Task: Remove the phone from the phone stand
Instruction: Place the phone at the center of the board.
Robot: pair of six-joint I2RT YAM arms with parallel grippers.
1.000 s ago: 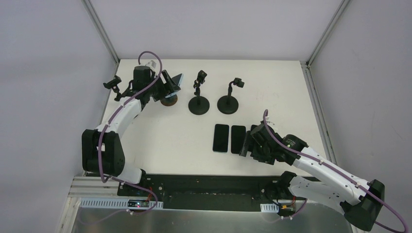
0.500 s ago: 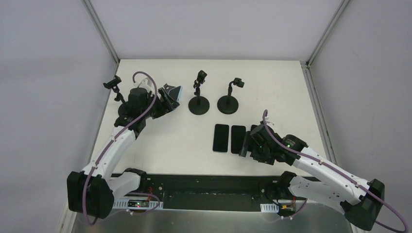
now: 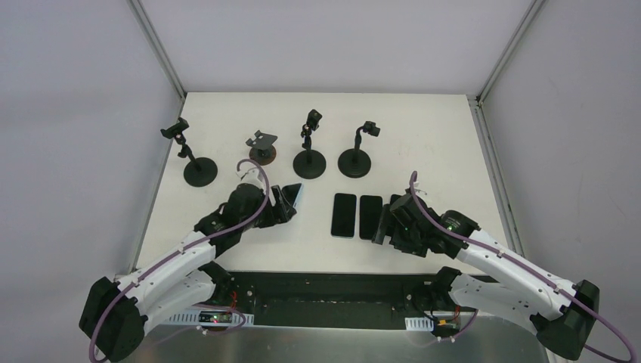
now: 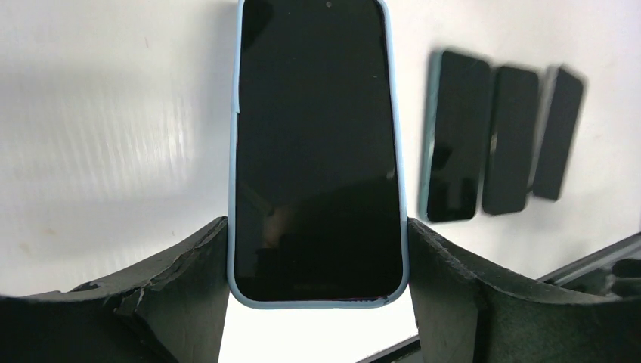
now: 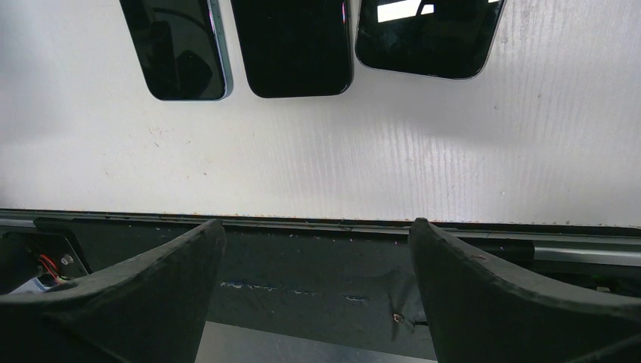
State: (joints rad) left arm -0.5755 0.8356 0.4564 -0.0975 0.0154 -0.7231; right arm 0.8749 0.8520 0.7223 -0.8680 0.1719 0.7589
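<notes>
- Left claw (image 4: 317, 227) is clenched on the phone (image 4: 317, 151), with one finger pressed against each long edge of its pale blue case near the lower end. The dark screen faces the wrist camera.
- In the top view the phone (image 3: 293, 194) is off the phone stand (image 3: 261, 145). It is held tilted over the near-left part of the white surface (image 3: 423, 128).
- I cannot tell whether the phone's far end touches the surface.
- The phone stand has a reddish-brown base and stands toward the far side of the surface, well apart from the phone.
- Three black stands share that far row. One (image 3: 198, 162) is to the left of the phone stand and two (image 3: 310, 161) (image 3: 355, 160) are to its right. All three are upright on round bases.
- Three other phones (image 5: 293, 45) lie flat, screens up, side by side in a row on the near-right part of the surface, just to the right of the held phone.
- The right claw (image 5: 315, 225) is released, its jaws spread wide and gripping nothing.
- It hangs over the near edge of the surface, just on the near side of the flat row. In the top view it covers part of the rightmost of those phones.
</notes>
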